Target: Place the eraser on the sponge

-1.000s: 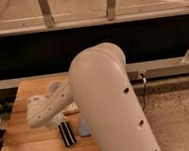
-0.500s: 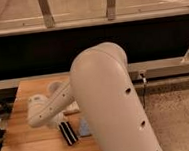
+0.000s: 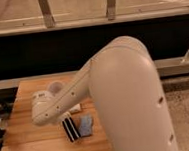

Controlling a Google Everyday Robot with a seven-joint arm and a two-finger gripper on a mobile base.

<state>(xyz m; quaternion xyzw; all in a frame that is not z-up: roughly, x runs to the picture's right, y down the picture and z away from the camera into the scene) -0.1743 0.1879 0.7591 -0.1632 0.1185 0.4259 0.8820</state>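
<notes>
- Arm (image 3: 125,92): large white link fills the centre and right of the view; it reaches down and left over the wooden counter (image 3: 27,94).
- Gripper (image 3: 67,116): at the arm's lower end, low over the counter, at the far end of the eraser. Mostly hidden by the arm. Jaws: clenched.
- Eraser (image 3: 71,129): black bar with a pale stripe, held by the gripper, lifted off the counter.
- Sponge (image 3: 86,125): blue-grey pad, flat on the counter, just right of the eraser. Eraser not on it.
</notes>
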